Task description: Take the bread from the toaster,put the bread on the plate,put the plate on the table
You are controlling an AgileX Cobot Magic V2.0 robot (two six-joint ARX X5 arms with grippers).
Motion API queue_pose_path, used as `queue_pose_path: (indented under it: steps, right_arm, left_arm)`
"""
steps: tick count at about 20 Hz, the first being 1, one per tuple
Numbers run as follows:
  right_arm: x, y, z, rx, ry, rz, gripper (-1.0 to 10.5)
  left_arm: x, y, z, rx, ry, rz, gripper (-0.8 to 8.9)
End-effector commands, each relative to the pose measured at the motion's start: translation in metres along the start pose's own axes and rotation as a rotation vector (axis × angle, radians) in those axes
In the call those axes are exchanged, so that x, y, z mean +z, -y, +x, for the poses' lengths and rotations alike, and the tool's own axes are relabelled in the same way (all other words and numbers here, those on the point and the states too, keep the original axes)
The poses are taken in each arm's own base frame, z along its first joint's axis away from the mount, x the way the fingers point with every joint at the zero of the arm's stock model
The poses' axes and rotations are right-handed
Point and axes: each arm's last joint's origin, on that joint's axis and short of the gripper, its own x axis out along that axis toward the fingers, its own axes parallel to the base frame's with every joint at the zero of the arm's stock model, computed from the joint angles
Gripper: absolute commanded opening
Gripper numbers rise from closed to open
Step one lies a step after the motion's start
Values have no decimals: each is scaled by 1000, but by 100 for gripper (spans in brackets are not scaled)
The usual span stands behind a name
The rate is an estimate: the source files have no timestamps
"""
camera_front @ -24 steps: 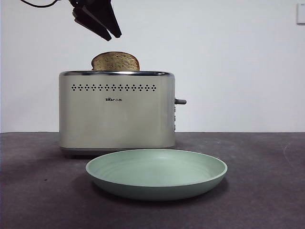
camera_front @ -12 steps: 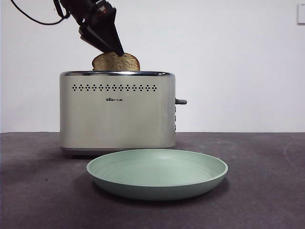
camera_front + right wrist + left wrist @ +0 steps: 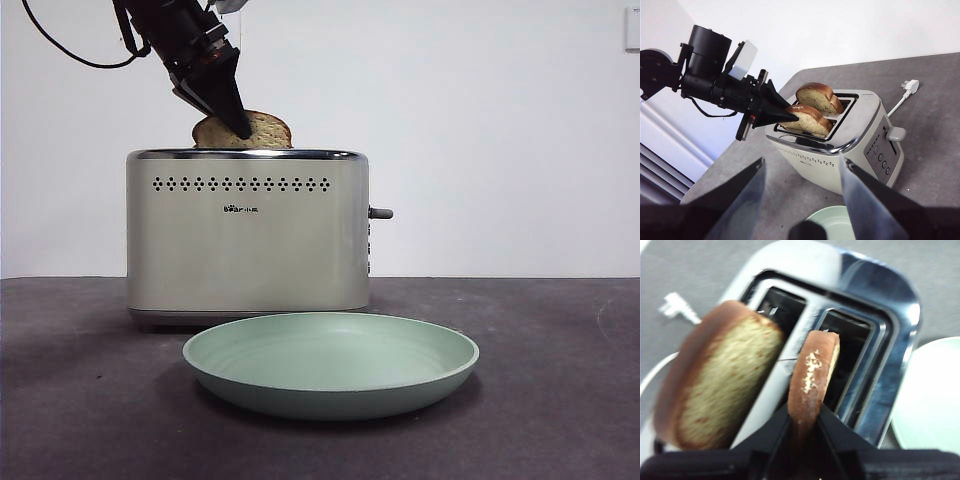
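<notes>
The bread (image 3: 264, 131) (image 3: 812, 370) (image 3: 807, 121) stands in the slot on the side of the cream toaster (image 3: 245, 240) (image 3: 840, 160) that faces the plate, its domed top above the chrome rim. My left gripper (image 3: 240, 128) (image 3: 805, 415) (image 3: 792, 116) has come down from the upper left and is shut on one end of this slice. A like slice (image 3: 725, 380) (image 3: 819, 97) sits in the other slot. The mint-green plate (image 3: 330, 402) (image 3: 930, 400) lies on the table (image 3: 560, 400) in front of the toaster. My right gripper (image 3: 803, 162) hangs open, high over the plate, holding nothing.
The toaster's grey lever (image 3: 380, 213) (image 3: 895, 133) sticks out on its right end. A white plug and cable (image 3: 910, 86) (image 3: 677, 307) lie on the table behind the toaster. A white wall closes the back.
My left gripper has come down from above the toaster to the bread and closed on its end. The bread, toaster and plate have stayed in place.
</notes>
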Motion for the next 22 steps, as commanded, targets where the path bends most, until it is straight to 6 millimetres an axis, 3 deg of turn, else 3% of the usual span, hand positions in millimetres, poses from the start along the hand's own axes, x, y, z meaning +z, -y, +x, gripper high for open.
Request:
queue_pose_path:
  steps: [1,4,8,12,14,17,22]
  right_arm:
    - [0,0,1,2,-1,-8,248]
    - [0,0,1,2,-2,-7,248]
    - [0,0,1,1,-4,-5,248]
    - [-12,3,0,-37,-106,14,248]
    - [-21,6,-1,-98,-176,25,248]
    - [-28,9,-1,-133,-235,41,248]
    - [-33,15,5,-141,-297,68,248]
  left_arm:
    - [5,3,-17,37,24,22,-9]
    - [18,9,-51,80,89,50,-9]
    - [43,26,-110,116,188,85,-9]
    - [55,42,-158,112,254,-44,-9]
    - [53,50,-169,11,265,-129,-9]
    - [51,56,-170,-84,258,-175,-8]
    - [56,67,-165,-20,185,-236,-8]
